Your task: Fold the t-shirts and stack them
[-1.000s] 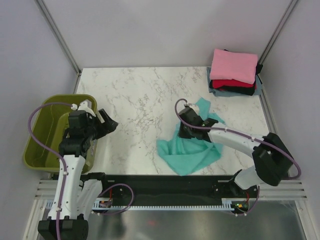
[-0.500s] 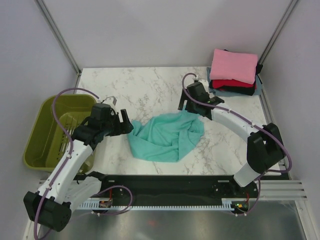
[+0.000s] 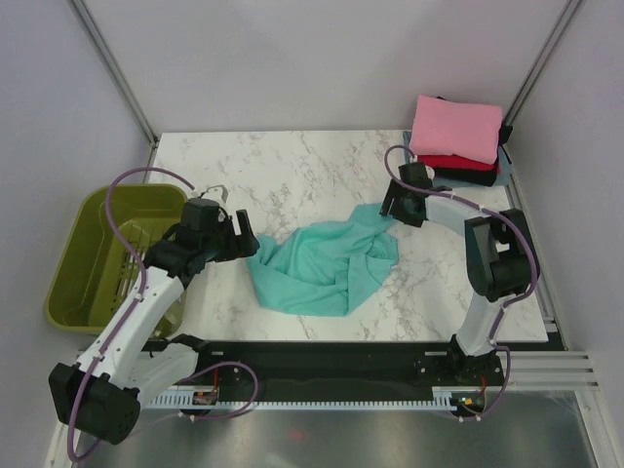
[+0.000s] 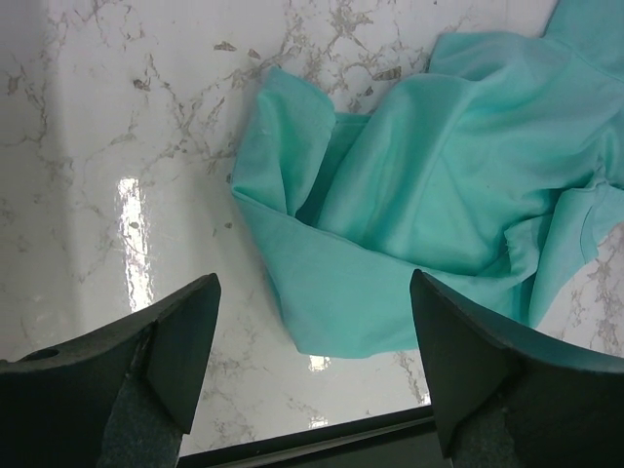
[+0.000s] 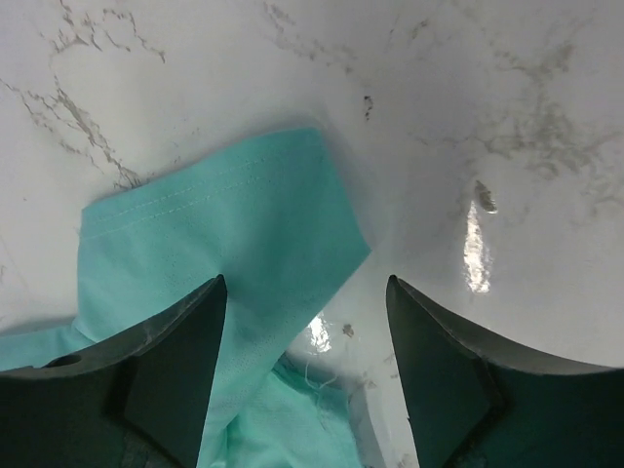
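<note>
A teal t-shirt (image 3: 327, 265) lies crumpled in the middle of the marble table (image 3: 283, 166). My left gripper (image 3: 248, 238) hovers open at its left edge; in the left wrist view the shirt (image 4: 439, 175) spreads beyond the open gripper (image 4: 314, 361), with nothing gripped. My right gripper (image 3: 392, 209) stands open over the shirt's far right corner (image 5: 224, 244); the right gripper (image 5: 307, 370) has loose cloth lying below its jaws. At the back right stands a stack of folded t-shirts: pink (image 3: 456, 127) on top, then red (image 3: 444, 164), black (image 3: 470, 178) and grey-blue (image 3: 504, 174).
An olive-green basket (image 3: 73, 258) stands off the table's left edge, beside the left arm. The black front rail (image 3: 322, 361) runs along the near edge. Metal frame posts rise at the back corners.
My right gripper dragged the teal shirt back and to the left, let go of it, and moved right toward the stack. The left arm moved slightly from beside the basket to the shirt's left edge.
</note>
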